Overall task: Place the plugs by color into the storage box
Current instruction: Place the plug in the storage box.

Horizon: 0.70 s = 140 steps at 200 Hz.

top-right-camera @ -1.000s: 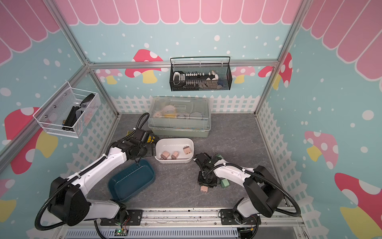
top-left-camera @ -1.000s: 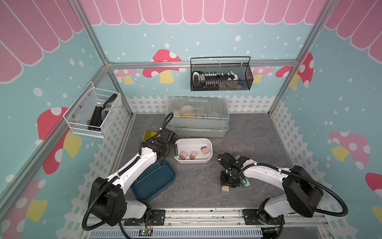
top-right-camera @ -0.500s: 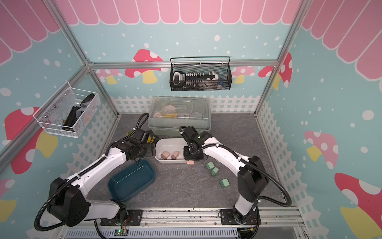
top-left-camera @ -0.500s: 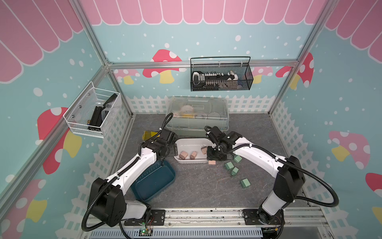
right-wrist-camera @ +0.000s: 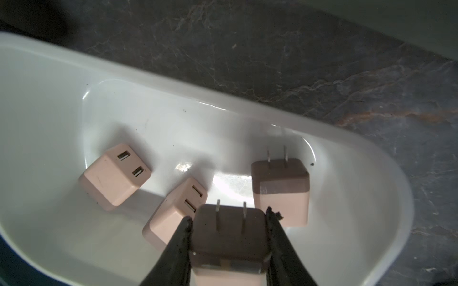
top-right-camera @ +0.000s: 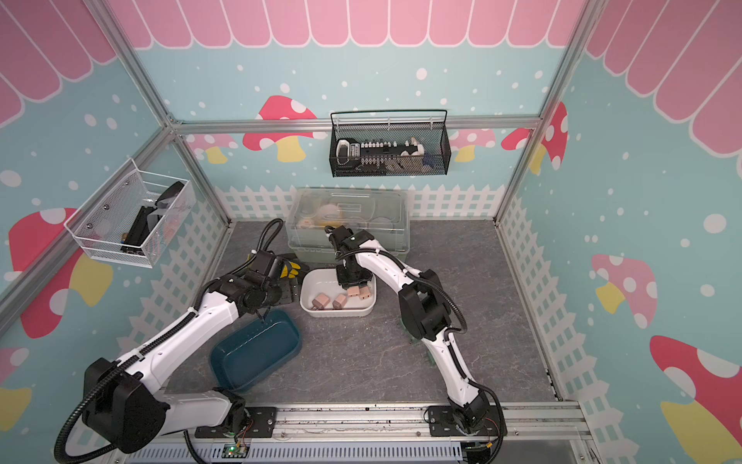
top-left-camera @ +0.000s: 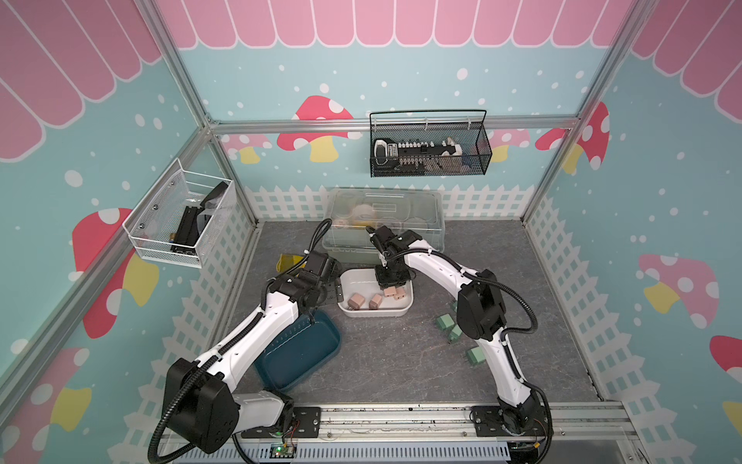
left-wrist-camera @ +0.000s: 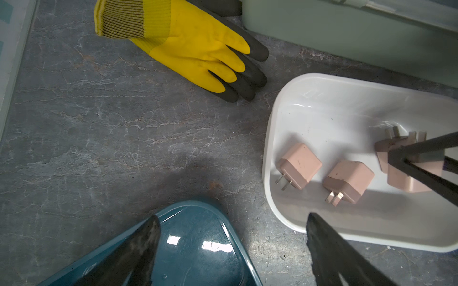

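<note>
Carried over from the desk's [top-left-camera: 381,361] front within the last second, a pink plug [right-wrist-camera: 229,237] is now held over the white tub [left-wrist-camera: 347,85], the right gripper [top-left-camera: 390,282] clenched on its flat sides. Three pink plugs [right-wrist-camera: 115,177] lie inside; green plugs [top-left-camera: 445,321] are left on the desk. The left gripper [left-wrist-camera: 232,216] is spread, empty, by the teal tub [top-left-camera: 305,353]. Plug judged light, hard, slick; a flat-side hold suits. A lidded box is seen behind the tub's low wall.

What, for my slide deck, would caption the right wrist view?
Right gripper holding a pinkish-tan cube-shaped plug over the white plastic tub, where three matching plugs lie.
</note>
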Motion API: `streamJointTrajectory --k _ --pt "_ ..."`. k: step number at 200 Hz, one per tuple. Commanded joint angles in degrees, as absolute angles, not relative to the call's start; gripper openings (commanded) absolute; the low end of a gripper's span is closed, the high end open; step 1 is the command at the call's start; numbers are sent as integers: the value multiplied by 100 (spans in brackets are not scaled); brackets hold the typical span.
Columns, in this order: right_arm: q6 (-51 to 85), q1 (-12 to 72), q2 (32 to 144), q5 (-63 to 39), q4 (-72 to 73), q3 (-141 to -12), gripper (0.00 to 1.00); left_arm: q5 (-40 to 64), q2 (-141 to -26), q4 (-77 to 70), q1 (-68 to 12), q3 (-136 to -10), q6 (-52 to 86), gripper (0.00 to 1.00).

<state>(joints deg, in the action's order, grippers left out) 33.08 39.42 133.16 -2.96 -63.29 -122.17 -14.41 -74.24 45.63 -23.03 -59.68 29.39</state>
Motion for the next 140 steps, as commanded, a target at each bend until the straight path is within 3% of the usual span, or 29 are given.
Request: streamJointTrajectory --k 1,140 --pt "3026 3965 13428 -205 -6746 -12339 25 -1591 -7278 4651 -2320 -5885 2997 89" --pt "3111 4183 13757 -377 -6149 -11847 27 -1497 -7181 4658 -2320 -5791 2900 89"
